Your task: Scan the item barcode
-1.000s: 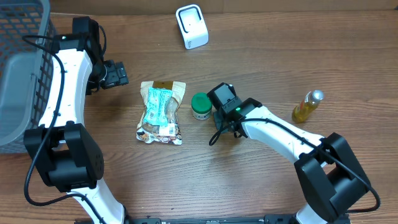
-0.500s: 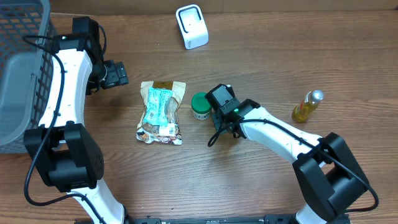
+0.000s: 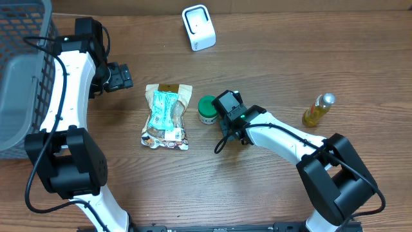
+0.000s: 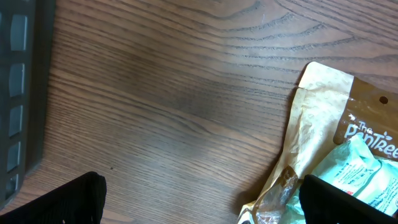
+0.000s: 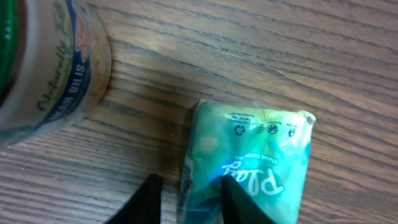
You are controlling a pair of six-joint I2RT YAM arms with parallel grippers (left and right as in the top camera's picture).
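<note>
Green packet (image 5: 255,155) lies flat on the bench (image 3: 270,58), just beside the green-lidded jar (image 3: 206,109); from overhead my right arm hides it. Around it I see the grey basket (image 3: 19,64) at far left, a snack bag (image 3: 166,117) left of the jar, the white scanner (image 3: 198,27) well apart at the top, and an oil bottle (image 3: 317,110) to the right. The right gripper (image 5: 189,186) straddles the packet's edge, fingers narrowly apart; I cannot tell whether they pinch it. That arm reaches low from bottom right. The left gripper (image 4: 199,186) gapes wide near the bag's top corner.
</note>
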